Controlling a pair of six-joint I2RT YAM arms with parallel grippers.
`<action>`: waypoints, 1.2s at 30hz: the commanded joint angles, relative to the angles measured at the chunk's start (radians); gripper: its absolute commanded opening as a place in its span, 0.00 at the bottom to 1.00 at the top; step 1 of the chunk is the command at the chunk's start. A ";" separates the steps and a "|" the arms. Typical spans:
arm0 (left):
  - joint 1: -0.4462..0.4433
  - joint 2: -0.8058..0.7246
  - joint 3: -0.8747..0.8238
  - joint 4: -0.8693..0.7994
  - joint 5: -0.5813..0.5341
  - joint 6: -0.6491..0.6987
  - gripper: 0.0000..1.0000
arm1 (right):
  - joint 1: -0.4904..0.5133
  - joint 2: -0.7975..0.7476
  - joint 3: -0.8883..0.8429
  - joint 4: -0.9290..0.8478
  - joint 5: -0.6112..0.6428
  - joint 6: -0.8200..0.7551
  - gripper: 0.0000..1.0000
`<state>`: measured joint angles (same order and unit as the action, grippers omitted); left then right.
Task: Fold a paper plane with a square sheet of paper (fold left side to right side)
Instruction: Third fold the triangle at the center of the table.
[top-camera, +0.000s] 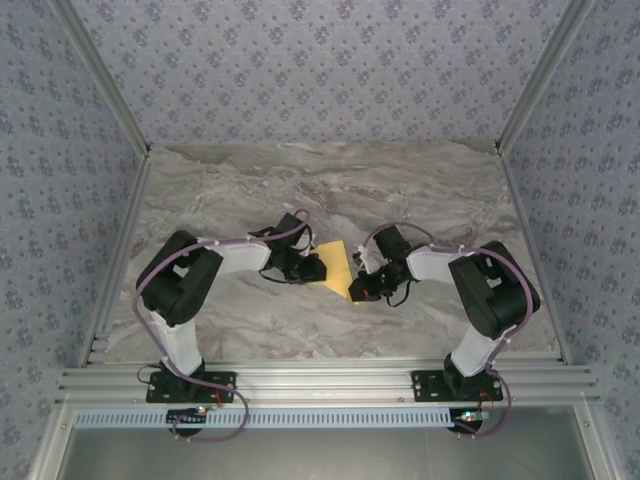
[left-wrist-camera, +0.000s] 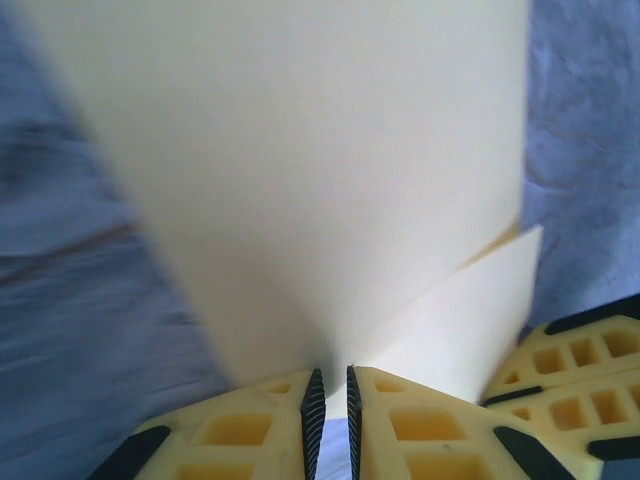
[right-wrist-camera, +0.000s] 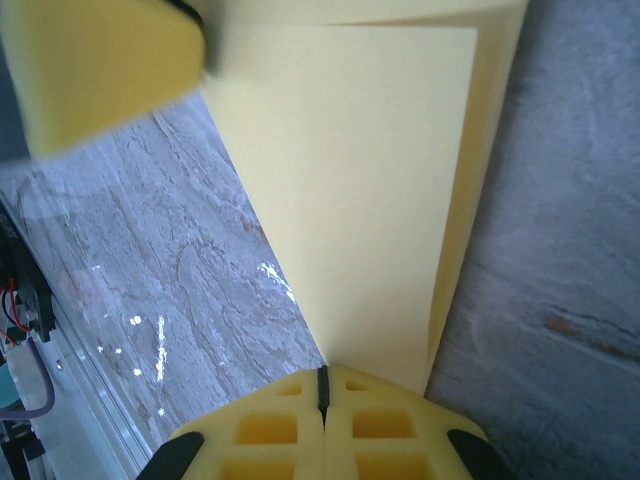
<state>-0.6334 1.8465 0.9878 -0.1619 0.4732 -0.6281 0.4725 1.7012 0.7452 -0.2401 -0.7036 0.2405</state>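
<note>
One marble-patterned bench (top-camera: 320, 180) takes up the middle of the scene. It is closed in by three walls of blue-grey patterned paper (top-camera: 320, 60), and an aluminium rail (top-camera: 320, 380) runs along its near edge.

Two arms stand on that rail. The left arm (top-camera: 190, 275) and the right arm (top-camera: 490, 285) both bend inward until their wrists nearly meet over the centre of the bench.

Between the wrists is the one square sheet of paper (top-camera: 335, 266), yellow-orange and unmarked. It lies about midway left to right and a little nearer than the bench's middle. Whether its lower edge touches the bench I cannot tell.

From the left wrist the sheet (left-wrist-camera: 330, 180) rises as a broad pale panel. A second layer shows as a lower flap on the right, so two layers can be counted. From the right wrist the sheet (right-wrist-camera: 370, 200) also shows two layers, one lying over the other, with the under one peeking out along the right and top.

The left jaws are slightly apart at the sheet. Two ridged black pads (left-wrist-camera: 314, 420) stand close together, and the paper's edge runs down between them. The right jaws are pressed together on the sheet's near edge.

Yellow fingers (left-wrist-camera: 580, 365) of the right jaws sit just beside the left ones. One blurred yellow finger (right-wrist-camera: 100, 70) of the left jaws shows at the sheet's far corner.
</note>
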 joint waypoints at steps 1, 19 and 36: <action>0.076 -0.025 -0.043 -0.138 -0.168 0.069 0.18 | 0.000 0.051 -0.033 -0.100 0.109 0.010 0.06; -0.158 0.032 0.151 -0.052 -0.066 -0.010 0.21 | 0.005 0.050 -0.013 -0.112 0.110 0.010 0.06; -0.166 0.120 0.132 -0.087 -0.135 -0.014 0.20 | 0.018 -0.160 -0.003 -0.028 0.012 0.198 0.08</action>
<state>-0.7986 1.9461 1.1599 -0.2249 0.3775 -0.6365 0.4778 1.5803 0.7383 -0.2802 -0.6735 0.3386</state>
